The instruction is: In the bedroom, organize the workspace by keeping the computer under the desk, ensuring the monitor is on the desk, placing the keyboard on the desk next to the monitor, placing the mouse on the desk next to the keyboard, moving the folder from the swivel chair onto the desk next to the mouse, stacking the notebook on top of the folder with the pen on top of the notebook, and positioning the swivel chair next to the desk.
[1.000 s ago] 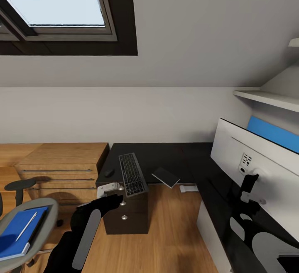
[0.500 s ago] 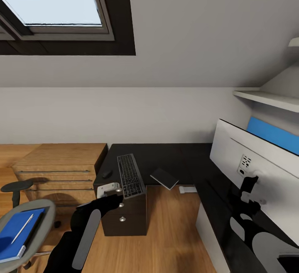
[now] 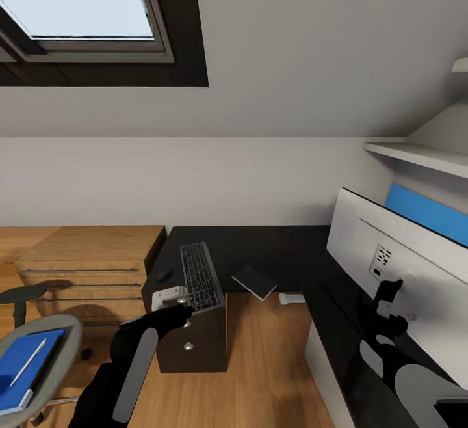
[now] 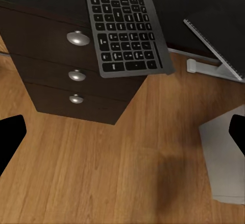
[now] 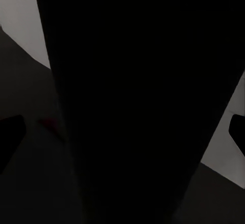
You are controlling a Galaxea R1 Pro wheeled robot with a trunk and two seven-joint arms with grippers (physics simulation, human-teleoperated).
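Approach step, by my read: left end effector (image 4: 122, 127) open and empty near the counter (image 3: 260, 246) end, keyboard (image 3: 199, 276) overhanging its front edge, folder (image 3: 26, 366) on chair (image 3: 39, 343) at 8 o'clock; right end effector's state cannot be told; next, likely fetch the folder.

In your right wrist view, a broad black shape (image 5: 138, 101) stands very close to the camera and covers most of the picture; you cannot tell what it is. Pale grey surface (image 5: 23, 22) shows beside it on both sides. The two dark fingertips (image 5: 10, 137) of the right tool (image 5: 122, 134) sit at opposite edges, far apart.
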